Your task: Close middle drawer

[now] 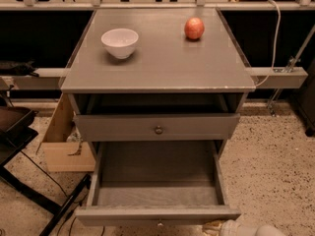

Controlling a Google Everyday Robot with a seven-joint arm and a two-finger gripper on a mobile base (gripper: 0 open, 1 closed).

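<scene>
Drawer of grey wood, the middle drawer [157, 181], stands pulled far out under the grey surface [162, 68] holding a round white bowl [119, 42] and red apple [194, 28]. Pale claw [234, 228] near its front's right end; grip cannot be told.

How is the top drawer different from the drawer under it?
The top drawer sticks out only a little; the middle drawer is pulled far out, its bare floor showing. The top drawer's knob shows whole; the middle drawer's sits at the picture's bottom edge. Both are grey with one small round knob. The gripper seems to be the pale shape low right of the middle drawer's front.
</scene>
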